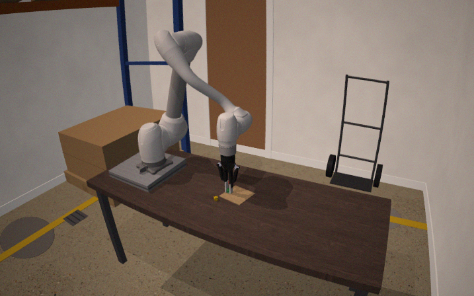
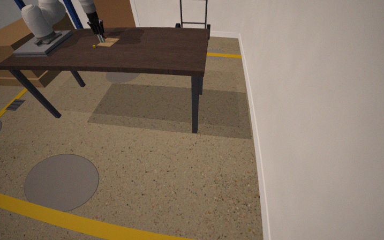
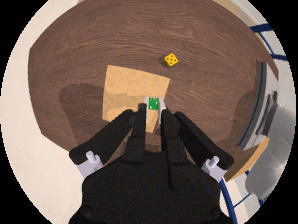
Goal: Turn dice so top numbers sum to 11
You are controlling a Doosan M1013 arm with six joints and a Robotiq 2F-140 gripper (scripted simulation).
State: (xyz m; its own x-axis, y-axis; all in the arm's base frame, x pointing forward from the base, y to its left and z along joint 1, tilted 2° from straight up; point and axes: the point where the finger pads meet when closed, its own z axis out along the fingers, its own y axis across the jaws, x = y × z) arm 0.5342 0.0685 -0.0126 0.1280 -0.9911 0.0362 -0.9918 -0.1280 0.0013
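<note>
The hand (image 3: pixel 154 111) is closed narrowly on a green die (image 3: pixel 153 103), seen just above centre in the wrist view, over the tan mat (image 3: pixel 127 92). A yellow die (image 3: pixel 170 60) is seen up and to the right, off the mat, on the dark wooden surface (image 3: pixel 100 36). A third die cannot be made out.

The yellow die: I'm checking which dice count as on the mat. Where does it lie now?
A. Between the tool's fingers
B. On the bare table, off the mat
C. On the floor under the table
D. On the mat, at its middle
B: the yellow die sits on the dark table, clear of the tan mat, while the tool is at the green die over the mat.
</note>
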